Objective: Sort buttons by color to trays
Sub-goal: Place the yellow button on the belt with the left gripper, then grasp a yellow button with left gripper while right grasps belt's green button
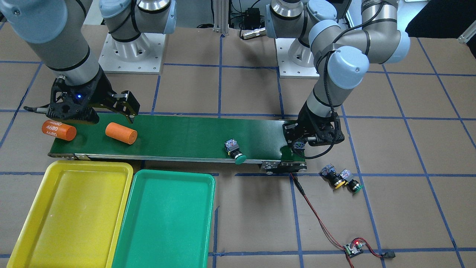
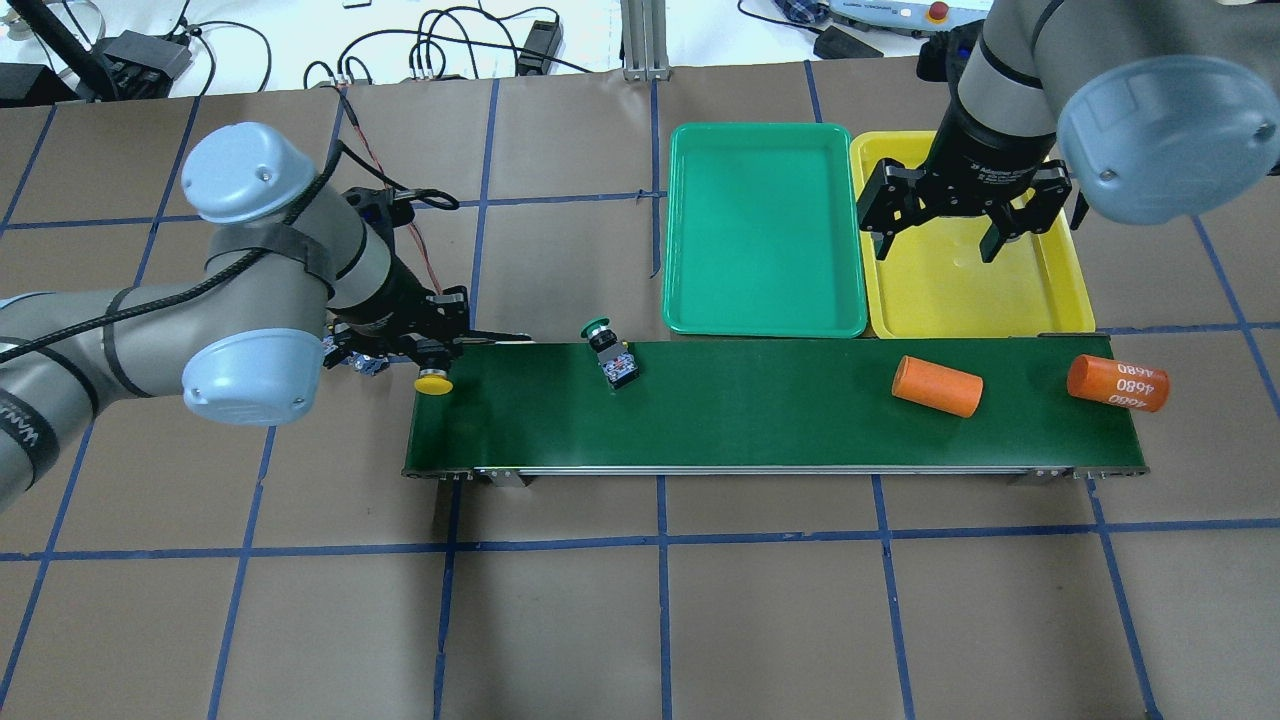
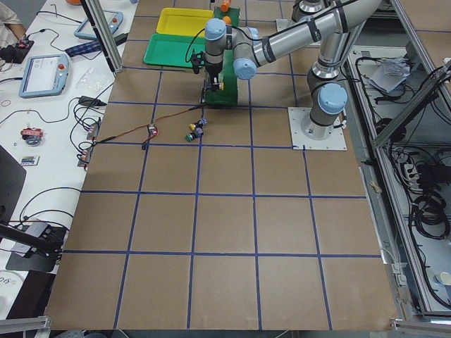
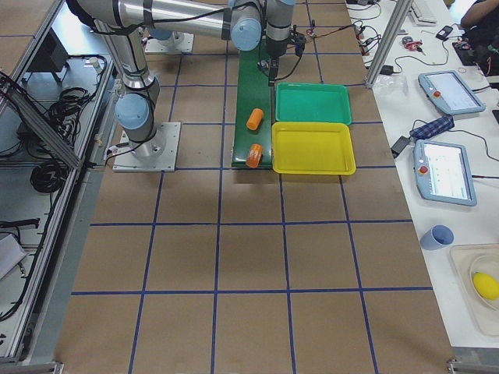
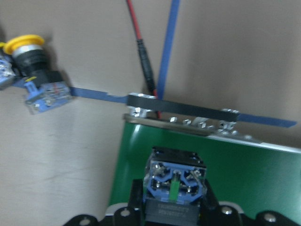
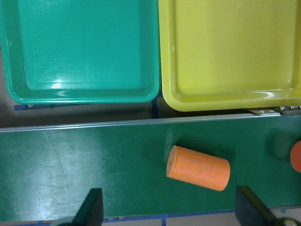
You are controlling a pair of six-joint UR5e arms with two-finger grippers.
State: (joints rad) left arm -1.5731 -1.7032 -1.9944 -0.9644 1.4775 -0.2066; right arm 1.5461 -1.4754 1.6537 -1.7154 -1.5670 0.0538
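In the overhead view the left jaws grip a yellow-capped button (image 2: 433,383) at the belt's (image 2: 760,420) left end. The right jaws gape wide above the yellow tray (image 2: 960,300), upper right. A green-capped button (image 2: 610,357) lies on the belt, left of centre.

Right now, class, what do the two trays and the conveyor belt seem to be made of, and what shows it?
The yellow tray looks like moulded plastic with a glossy finish: soft glare, rounded corners. The green tray looks the same, with shiny highlights. The conveyor belt is probably a rubbery or PVC sheet, smooth satin: only a dull sheen.
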